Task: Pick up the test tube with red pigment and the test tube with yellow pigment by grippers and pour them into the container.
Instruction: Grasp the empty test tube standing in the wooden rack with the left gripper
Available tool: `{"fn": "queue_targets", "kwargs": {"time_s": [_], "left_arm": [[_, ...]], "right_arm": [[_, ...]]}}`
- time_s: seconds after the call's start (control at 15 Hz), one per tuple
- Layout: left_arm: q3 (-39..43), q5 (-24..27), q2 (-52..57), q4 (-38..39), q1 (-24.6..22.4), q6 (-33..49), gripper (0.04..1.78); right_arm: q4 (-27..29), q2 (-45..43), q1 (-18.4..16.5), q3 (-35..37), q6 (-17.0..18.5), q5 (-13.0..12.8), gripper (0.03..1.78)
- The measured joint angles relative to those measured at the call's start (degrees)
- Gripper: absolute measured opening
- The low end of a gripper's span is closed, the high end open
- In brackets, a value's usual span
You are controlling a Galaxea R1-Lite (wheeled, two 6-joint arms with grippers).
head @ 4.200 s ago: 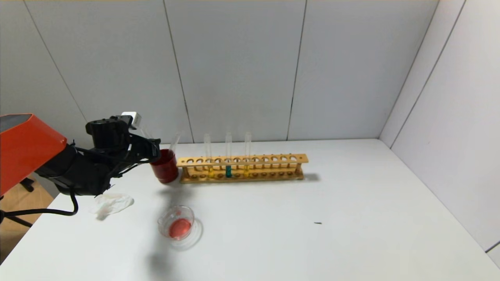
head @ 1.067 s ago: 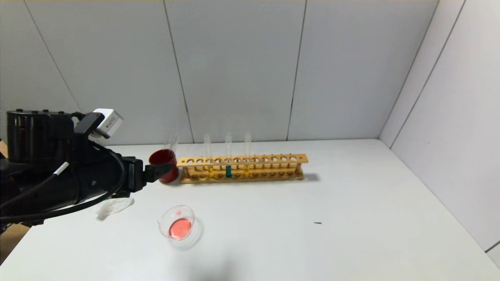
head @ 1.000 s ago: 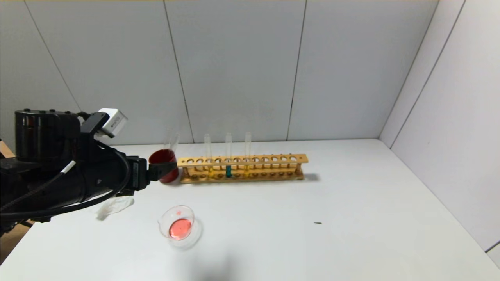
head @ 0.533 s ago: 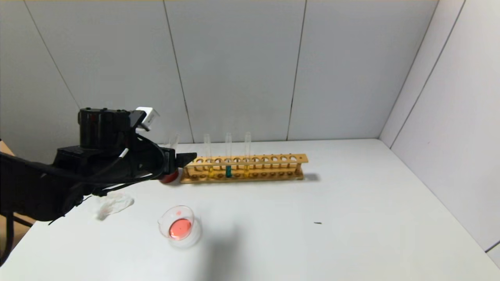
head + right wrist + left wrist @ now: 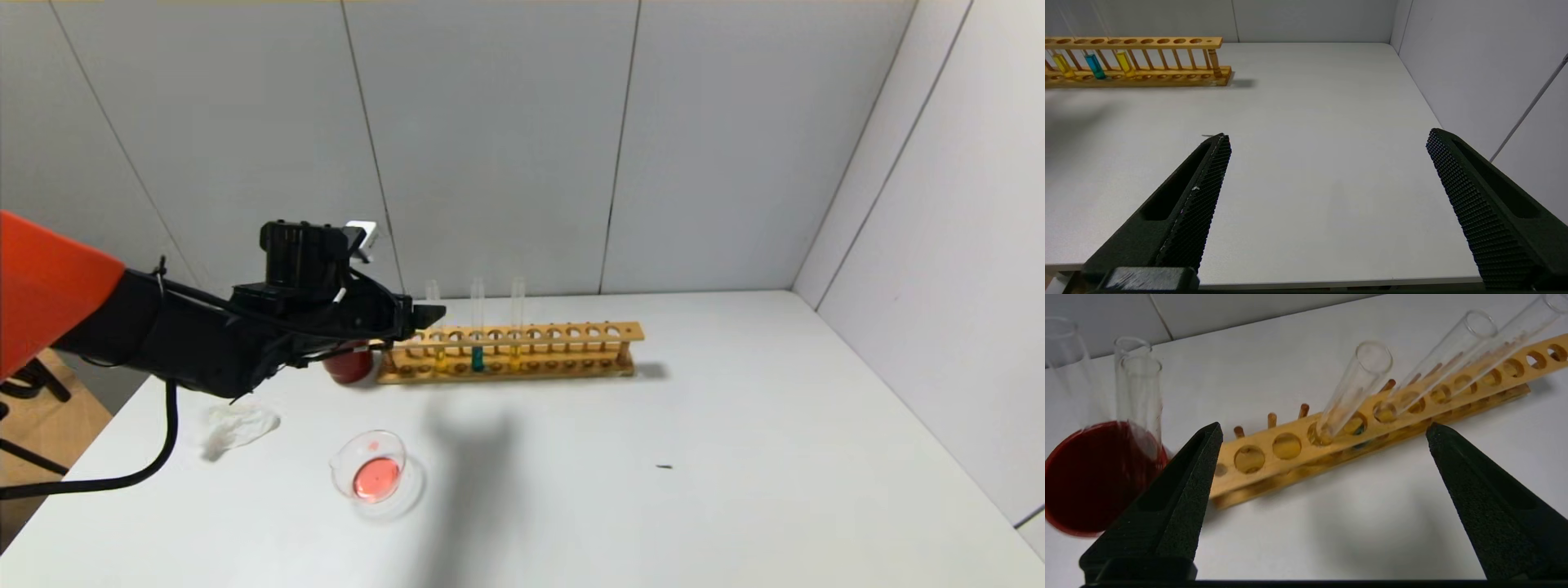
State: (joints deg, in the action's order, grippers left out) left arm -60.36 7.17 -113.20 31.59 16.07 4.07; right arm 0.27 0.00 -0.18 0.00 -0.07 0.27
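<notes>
The left gripper has swung across from beside the dark red cup and now hangs over the left end of the wooden rack, holding nothing. Largest first: the white counter carries everything, and the rack sits along its back edge. In the left wrist view the fingers are spread wide and empty, and the first test tube with yellow pigment stands in its hole in the open gap between them, beyond the tips and untouched. Three tubes stand upright in the rack: yellow, teal, yellow. The cup sits just off the rack's left end, with empty glass tubes leaning in it; whether one is the test tube with red pigment I cannot tell. Nearer the robot, the container holds a pool of red liquid, with a crumpled tissue to its left. The right gripper hovers well up at the counter's near right edge, its fingers also wide apart and empty.
</notes>
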Motion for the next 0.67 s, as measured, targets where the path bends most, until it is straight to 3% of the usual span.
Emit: {"fn": "queue_targets", "kwargs": {"time_s": [0.27, 0.67], "left_arm": [[-6.6, 0.1, -5.3, -2.0, 0.0, -0.2, 1.75], [-10.2, 0.4, -9.9, -2.5, 0.0, -0.2, 1.75]], "right_arm": [[0.0, 0.0, 0.0, 0.0, 0.0, 0.0, 1.75], [0.0, 0.0, 0.0, 0.0, 0.0, 0.0, 1.75]]}}
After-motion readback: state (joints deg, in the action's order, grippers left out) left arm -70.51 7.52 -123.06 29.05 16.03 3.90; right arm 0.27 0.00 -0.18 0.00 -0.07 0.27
